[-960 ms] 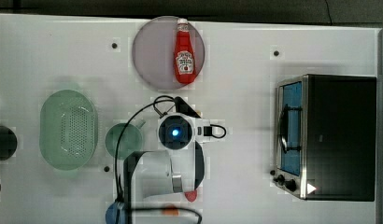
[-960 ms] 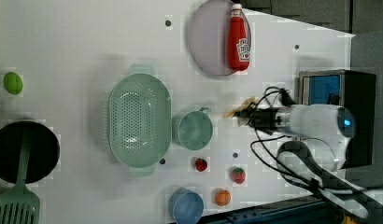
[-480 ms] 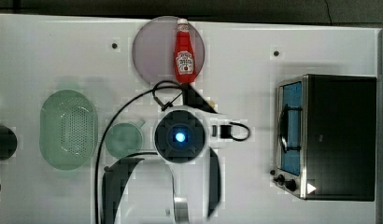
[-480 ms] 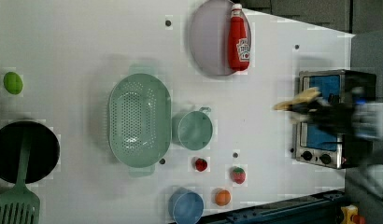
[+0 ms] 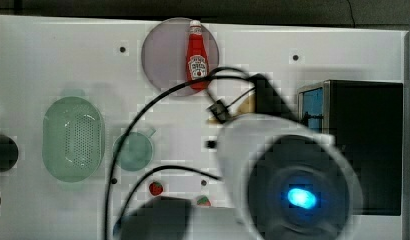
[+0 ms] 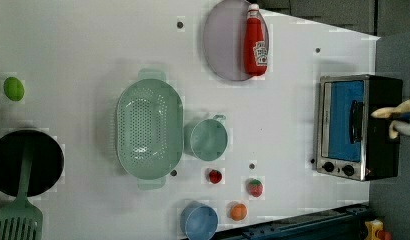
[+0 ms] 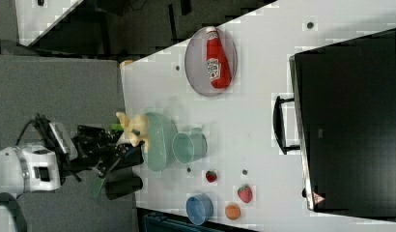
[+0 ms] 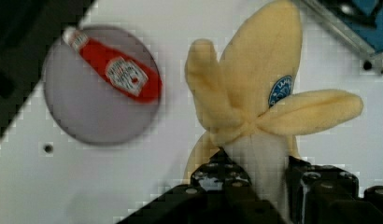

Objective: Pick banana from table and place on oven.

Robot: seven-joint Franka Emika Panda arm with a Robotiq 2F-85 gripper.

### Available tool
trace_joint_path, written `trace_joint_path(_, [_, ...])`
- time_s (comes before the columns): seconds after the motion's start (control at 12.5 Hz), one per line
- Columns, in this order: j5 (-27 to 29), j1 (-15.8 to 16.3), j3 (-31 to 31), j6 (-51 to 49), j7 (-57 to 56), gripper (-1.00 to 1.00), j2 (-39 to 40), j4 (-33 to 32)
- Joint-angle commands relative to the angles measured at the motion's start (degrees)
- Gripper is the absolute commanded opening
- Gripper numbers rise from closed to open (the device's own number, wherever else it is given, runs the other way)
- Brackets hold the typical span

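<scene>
The banana [image 8: 255, 107], pale yellow with its peel flaps spread and a blue sticker, sits in my gripper [image 8: 262, 179], which is shut on its lower end, a black finger on each side. In the left view the banana [image 6: 400, 111] hangs at the right edge, seen against the black top of the oven [image 6: 355, 127]. The right view shows the gripper [image 7: 130, 144] and banana [image 7: 133, 128] raised high off the white table [image 7: 263, 125], far from the oven [image 7: 350, 121]. In the top view the arm looms large beside the oven [image 5: 363, 145], with the banana [image 5: 247, 106] peeking out.
A ketchup bottle [image 6: 255, 40] lies on a grey plate [image 6: 223, 45]. A green colander [image 6: 149, 131] and a teal cup [image 6: 208, 140] stand mid-table. Strawberries [image 6: 254, 187], an orange fruit [image 6: 237, 211] and a blue bowl [image 6: 200, 222] sit near the front edge. A black pan [image 6: 23, 162] sits at the left view's left.
The arm has risen toward the top camera and carried the banana to the left view's right, from mid-table to high above the table.
</scene>
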Motion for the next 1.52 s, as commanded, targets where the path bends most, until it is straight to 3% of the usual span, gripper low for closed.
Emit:
trace_joint_path(0.08, [-0.3, -0.6, -7.9, -1.1, -10.0, -0.51, 3.6, 0.7])
trace_joint_path(0.4, [-0.3, -1.1, -18.1, 0.2, -24.7, -0.51, 8.0, 0.8])
trace_joint_path(0.72, [-0.3, -1.2, -28.0, 12.2, -44.0, -0.51, 15.5, 0.8])
trace_joint_path(1.2, [0.0, -1.4, -34.8, 22.1, -59.3, -0.51, 26.4, 1.0])
trace_joint_path(1.28, [0.0, -1.4, -34.9, 22.1, -59.5, -0.45, 27.1, 1.0])
trace_joint_path(1.52, [0.0, -1.5, -34.9, 22.2, -59.6, 0.18, 27.2, 1.0])
